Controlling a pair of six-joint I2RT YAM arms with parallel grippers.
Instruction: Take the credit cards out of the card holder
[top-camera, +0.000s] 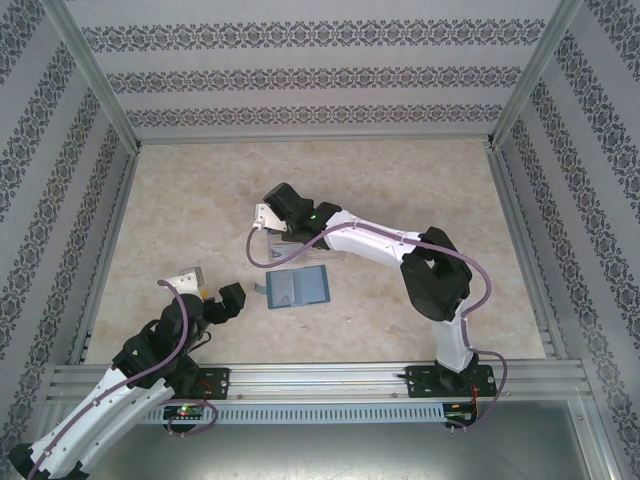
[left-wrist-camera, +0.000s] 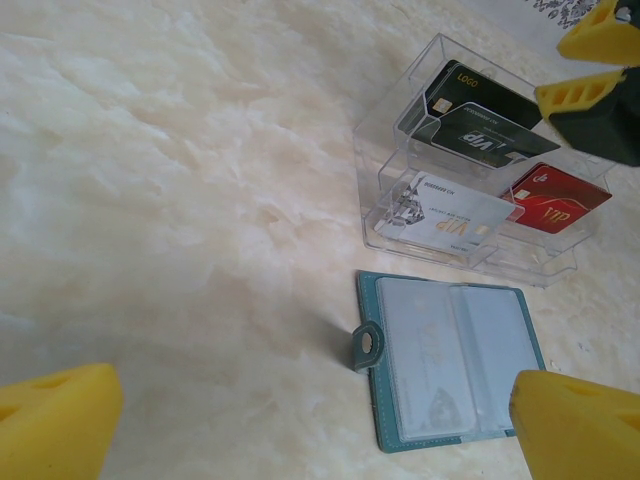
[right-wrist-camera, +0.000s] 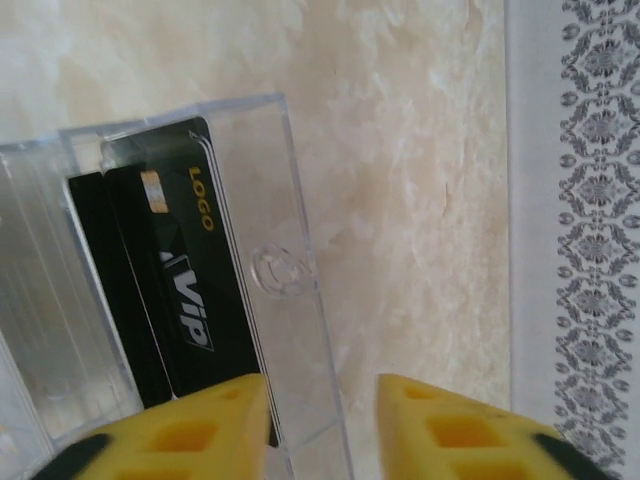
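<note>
We see card holder (left-wrist-camera: 450, 365) lying open on tabletop (left-wrist-camera: 180, 200), left gripper (left-wrist-camera: 315, 425) released wide, right gripper (right-wrist-camera: 320, 420) unclenched above clear tray (right-wrist-camera: 290, 270)

Teal card holder (left-wrist-camera: 450, 360) (blue-grey inside), red card (left-wrist-camera: 556, 197).

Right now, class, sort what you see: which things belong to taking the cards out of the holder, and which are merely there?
Job: card holder, tray, black card, dark VIP card, white card, red card.
Merely there: table, patterned walls.
</note>
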